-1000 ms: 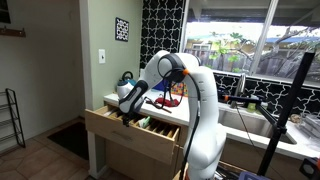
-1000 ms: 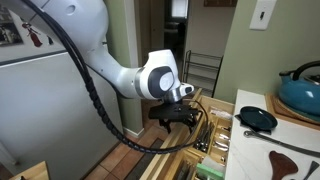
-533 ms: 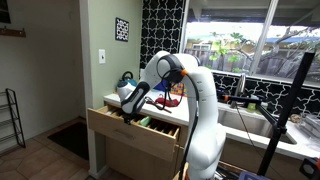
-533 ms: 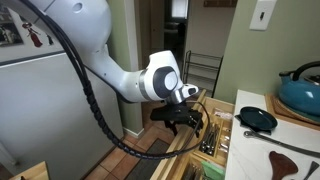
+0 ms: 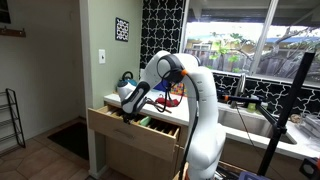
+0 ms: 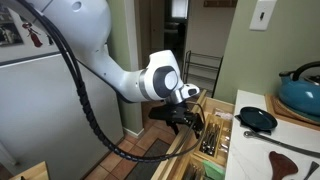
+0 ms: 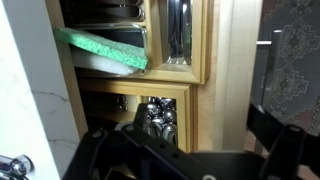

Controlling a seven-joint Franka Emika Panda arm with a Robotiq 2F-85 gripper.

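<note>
1. One white refrigerator (image 6: 40,100) is seen at the far left of an exterior view, and the robot arm (image 6: 100,50) is arched in front of it.
2. The gripper (image 6: 186,119) is held low at the arm's end, just above the open wooden drawer (image 6: 213,140). Its fingers are spread and nothing is gripped between them.
3. In the wrist view the dark fingers (image 7: 92,148) are shown wide apart at the bottom edge, with the drawer's compartments beyond them.
4. A green sponge (image 7: 105,50) is laid in the left compartment there. Shiny cutlery (image 7: 178,30) is lined up in the compartment to its right, and more metal pieces are packed in the compartment nearer the gripper.
5. The drawer is pulled out from under the counter (image 6: 300,132), and the cutlery is kept between its dividers, below and to one side of the gripper.
6. A small black pan (image 6: 258,118) is set on the counter to the right of the drawer, and a dark long-handled utensil (image 6: 285,158) is laid nearer the camera.
7. A white wall plate (image 6: 263,12) is mounted on the wall above the pan.
8. A teal kettle (image 6: 300,88) is placed at the far right, behind the pan.
</note>
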